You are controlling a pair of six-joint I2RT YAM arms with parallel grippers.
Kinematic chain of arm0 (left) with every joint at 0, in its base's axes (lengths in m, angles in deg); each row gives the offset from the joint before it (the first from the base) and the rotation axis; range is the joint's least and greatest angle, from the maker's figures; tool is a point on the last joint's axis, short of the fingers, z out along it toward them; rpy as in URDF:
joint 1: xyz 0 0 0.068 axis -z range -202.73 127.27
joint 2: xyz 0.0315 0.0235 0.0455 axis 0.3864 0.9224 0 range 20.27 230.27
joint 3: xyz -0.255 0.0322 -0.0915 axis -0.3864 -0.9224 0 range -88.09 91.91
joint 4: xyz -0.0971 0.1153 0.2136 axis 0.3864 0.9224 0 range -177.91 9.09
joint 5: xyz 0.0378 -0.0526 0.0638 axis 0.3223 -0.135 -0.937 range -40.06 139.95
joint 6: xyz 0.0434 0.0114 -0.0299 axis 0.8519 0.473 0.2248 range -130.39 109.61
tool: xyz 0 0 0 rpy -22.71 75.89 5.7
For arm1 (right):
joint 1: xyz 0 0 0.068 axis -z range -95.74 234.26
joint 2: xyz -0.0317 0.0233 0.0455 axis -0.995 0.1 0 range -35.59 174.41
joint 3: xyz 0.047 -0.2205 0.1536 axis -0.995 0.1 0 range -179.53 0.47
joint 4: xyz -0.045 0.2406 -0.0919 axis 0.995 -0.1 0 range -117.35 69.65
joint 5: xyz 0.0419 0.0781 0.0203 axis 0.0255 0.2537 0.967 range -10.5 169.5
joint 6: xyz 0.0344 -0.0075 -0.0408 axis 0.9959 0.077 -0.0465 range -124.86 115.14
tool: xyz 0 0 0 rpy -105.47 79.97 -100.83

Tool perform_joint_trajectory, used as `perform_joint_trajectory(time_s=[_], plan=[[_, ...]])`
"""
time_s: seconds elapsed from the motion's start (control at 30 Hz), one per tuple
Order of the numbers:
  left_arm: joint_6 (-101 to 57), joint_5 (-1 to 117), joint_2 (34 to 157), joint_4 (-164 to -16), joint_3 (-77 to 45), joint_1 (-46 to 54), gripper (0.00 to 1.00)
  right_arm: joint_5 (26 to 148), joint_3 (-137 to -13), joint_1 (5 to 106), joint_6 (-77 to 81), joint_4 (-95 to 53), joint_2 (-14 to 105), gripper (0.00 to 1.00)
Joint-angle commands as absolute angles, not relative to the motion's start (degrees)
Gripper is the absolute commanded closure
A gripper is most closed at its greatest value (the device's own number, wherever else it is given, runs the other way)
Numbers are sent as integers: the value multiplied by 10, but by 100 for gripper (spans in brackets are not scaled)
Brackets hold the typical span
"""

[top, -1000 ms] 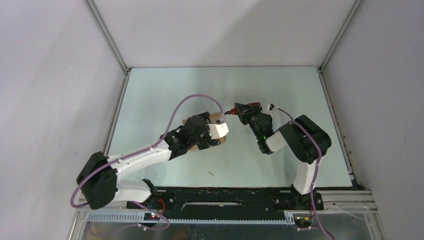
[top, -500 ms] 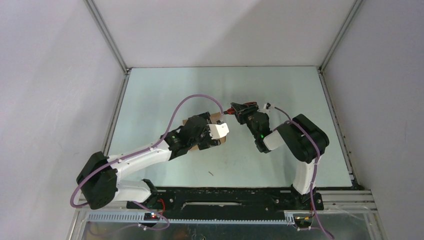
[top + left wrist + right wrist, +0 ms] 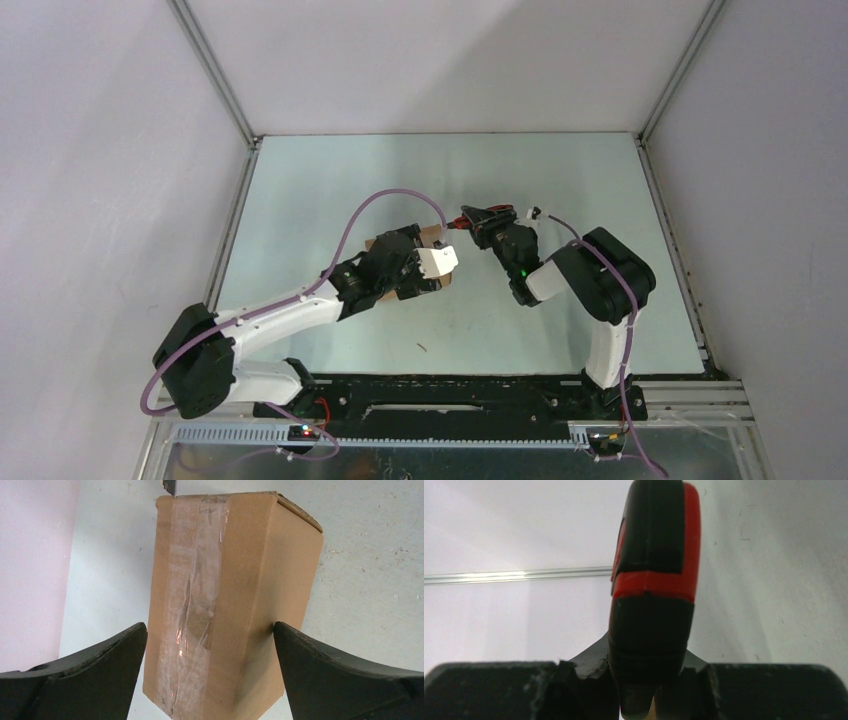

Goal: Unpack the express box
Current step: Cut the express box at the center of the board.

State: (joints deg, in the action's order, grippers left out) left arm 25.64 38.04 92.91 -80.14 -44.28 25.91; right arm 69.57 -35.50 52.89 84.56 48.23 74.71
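Pale, scuffed tabletop (image 3: 330,180) fills the floor of a white-walled enclosure, and both arms meet near its middle. The left gripper (image 3: 210,626) stands spread wide with one finger against each side of the express box (image 3: 235,580), bracing it at the end nearest the wrist. The box is held tilted above the table between those fingers, its long axis running straight ahead of the left gripper, its far end pointing toward the right gripper (image 3: 651,690). A strip of clear tape (image 3: 192,595) follows that axis along the upward face. The right gripper is clamped on a red-and-black utility knife (image 3: 654,555), and a sliver of dark blade (image 3: 170,486) shows just past the far edge of the box, at the tape's end.

The next move is probably a cut along the taped seam, and the risks lie there. A cut would travel toward the left gripper, so an overrun could bring the blade near its fingers. The box is braced at one end only (how firmly, the views do not tell), so downward pressure at the far end could make it pivot. A blade set too deep might also mark whatever is inside.
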Motion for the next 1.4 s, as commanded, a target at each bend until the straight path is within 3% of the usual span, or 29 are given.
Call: perform_joint_trajectory(time_s=[0.0,1.37], plan=[[256,371,925,-829,-455,264,0,685,-370,526,845,507,753,100],[251,370,926,-832,-456,264,0,685,-366,530,853,530,752,100]])
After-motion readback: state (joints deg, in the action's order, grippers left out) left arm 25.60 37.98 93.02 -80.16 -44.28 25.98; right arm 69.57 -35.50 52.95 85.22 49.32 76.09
